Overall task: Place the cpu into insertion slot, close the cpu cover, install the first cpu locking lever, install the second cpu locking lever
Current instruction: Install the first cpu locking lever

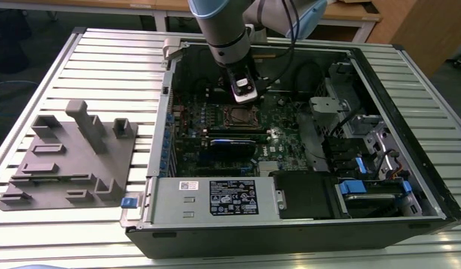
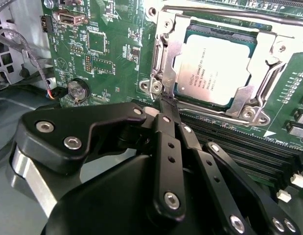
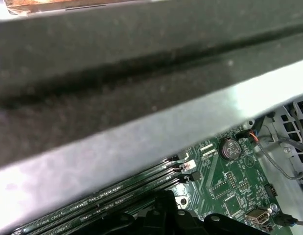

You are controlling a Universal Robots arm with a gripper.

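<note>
The gripper (image 2: 163, 105), its two black fingers pressed together and holding nothing, points down at the near corner of the insertion slot (image 2: 167, 49). The cpu (image 2: 215, 63) lies seated just beyond its tip, under the lowered cpu cover (image 2: 259, 73).

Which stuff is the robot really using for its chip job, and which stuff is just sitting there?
For the job:
cpu, sitting in the insertion slot
cpu cover, down around the chip
gripper, fingers together at the socket's edge

Just sitting there:
grey fixture plate
power supply
coin battery
memory slots
</note>
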